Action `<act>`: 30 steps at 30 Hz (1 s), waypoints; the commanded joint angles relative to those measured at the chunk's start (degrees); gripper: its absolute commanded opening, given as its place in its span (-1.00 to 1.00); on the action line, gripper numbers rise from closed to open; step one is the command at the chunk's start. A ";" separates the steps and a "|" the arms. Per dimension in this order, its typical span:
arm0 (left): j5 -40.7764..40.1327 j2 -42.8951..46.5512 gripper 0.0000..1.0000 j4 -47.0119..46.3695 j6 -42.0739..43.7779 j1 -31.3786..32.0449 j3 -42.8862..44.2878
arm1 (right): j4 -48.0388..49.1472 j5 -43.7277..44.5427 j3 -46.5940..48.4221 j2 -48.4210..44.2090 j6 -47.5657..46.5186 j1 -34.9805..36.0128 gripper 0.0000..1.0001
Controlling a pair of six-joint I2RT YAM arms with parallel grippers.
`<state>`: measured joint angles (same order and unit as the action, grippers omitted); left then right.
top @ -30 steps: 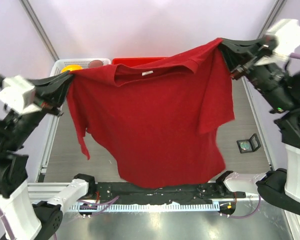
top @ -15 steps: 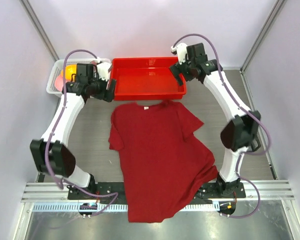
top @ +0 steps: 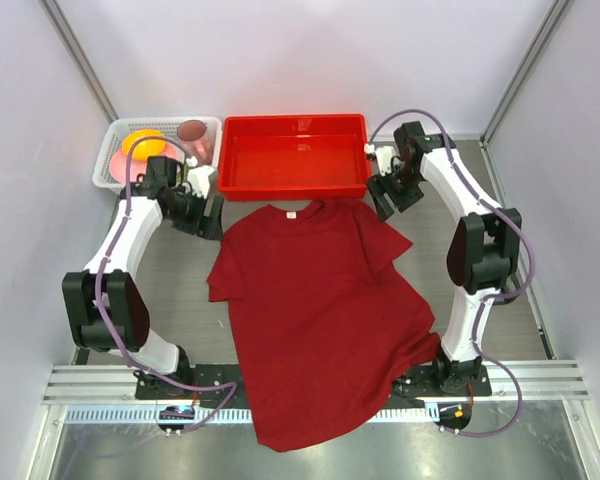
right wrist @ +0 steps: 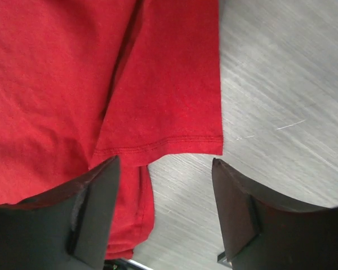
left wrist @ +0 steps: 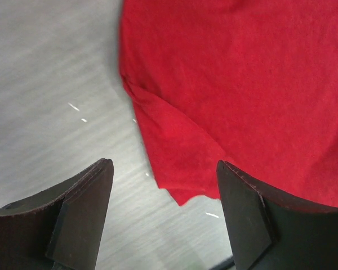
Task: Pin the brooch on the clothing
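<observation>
Top view: clothing lies flat on the table, collar far, hem over the near edge, long axis far-to-near. Left gripper and right gripper flank the shoulders, 1 each side. Left wrist: jaws spread, empty, left sleeve just beyond. Right wrist: likewise spread, over right sleeve. No brooch seen in any of the 3 views, so the nearer arm cannot be told.

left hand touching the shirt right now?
No. Left wrist view: left hand open, nothing clamped, but one fingertip overlaps the shirt in the image only, held well above it; top view shows the hand beside the shirt.
</observation>
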<state>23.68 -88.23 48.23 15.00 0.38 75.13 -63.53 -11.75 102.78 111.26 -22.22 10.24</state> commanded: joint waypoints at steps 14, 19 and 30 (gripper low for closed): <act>0.67 -1.68 0.61 2.75 -4.55 4.45 -7.72 | 6.39 4.28 -6.80 10.82 0.86 -4.18 0.25; -3.64 -0.73 0.63 3.80 2.29 10.84 -9.21 | 9.82 7.52 -12.25 10.46 -0.45 -3.65 -0.11; -15.93 6.66 0.34 -1.55 14.96 30.01 -19.67 | 10.35 11.04 -7.60 13.10 -2.83 -5.05 -0.98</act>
<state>14.02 -85.34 49.91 23.66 26.00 58.00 -57.08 -4.08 93.19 122.39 -23.09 6.22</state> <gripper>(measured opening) 0.674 0.022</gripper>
